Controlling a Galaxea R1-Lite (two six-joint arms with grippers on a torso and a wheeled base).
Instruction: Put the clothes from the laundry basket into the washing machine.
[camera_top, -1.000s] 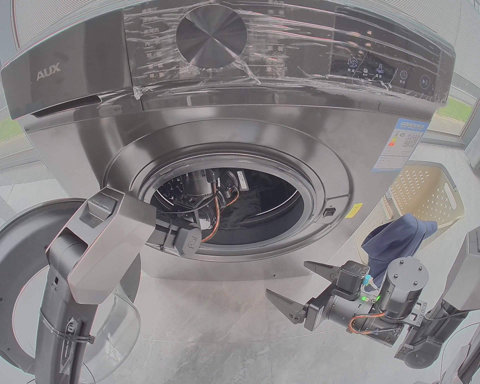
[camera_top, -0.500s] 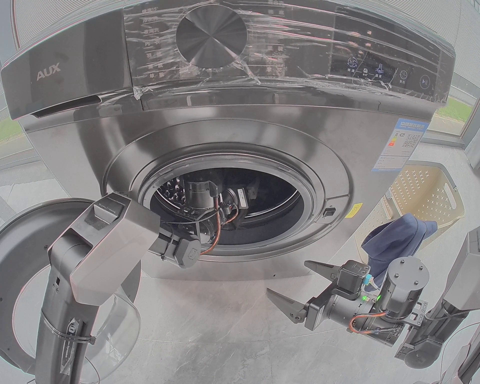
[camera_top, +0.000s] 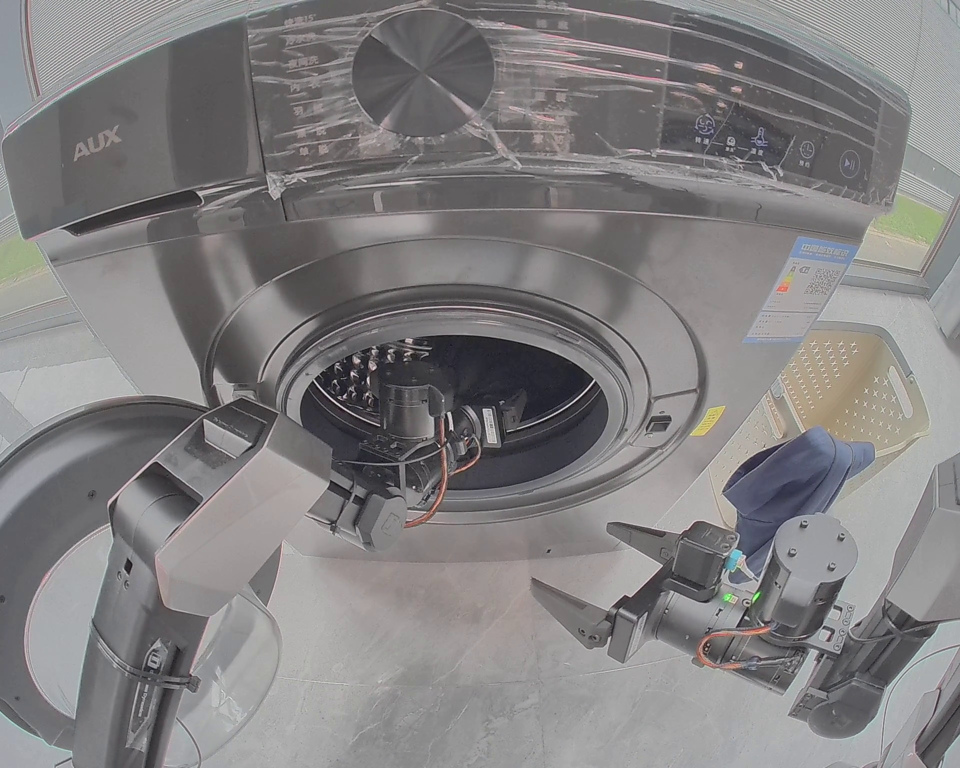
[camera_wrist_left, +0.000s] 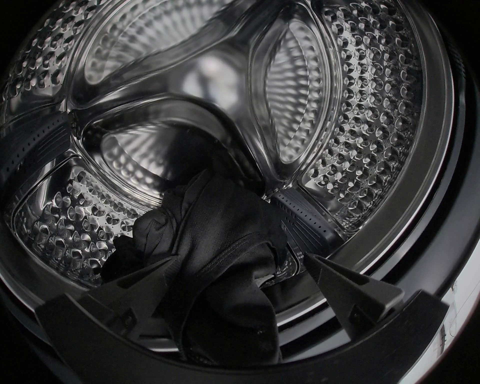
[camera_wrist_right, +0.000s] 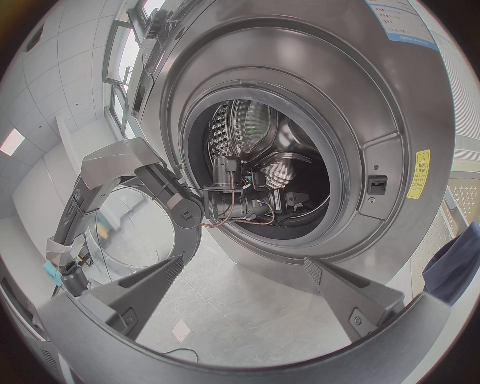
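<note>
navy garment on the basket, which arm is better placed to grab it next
Right. The right pincer hangs open close to the navy garment draped over the laundry basket. The left pincer is inside the drum, open by a black garment, farther away.

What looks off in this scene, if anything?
Nothing damaged or spilled. Wrinkled plastic film covers the control panel of the washing machine. A blue garment droops over the laundry basket rim. A black garment lies inside the drum, as intended.
</note>
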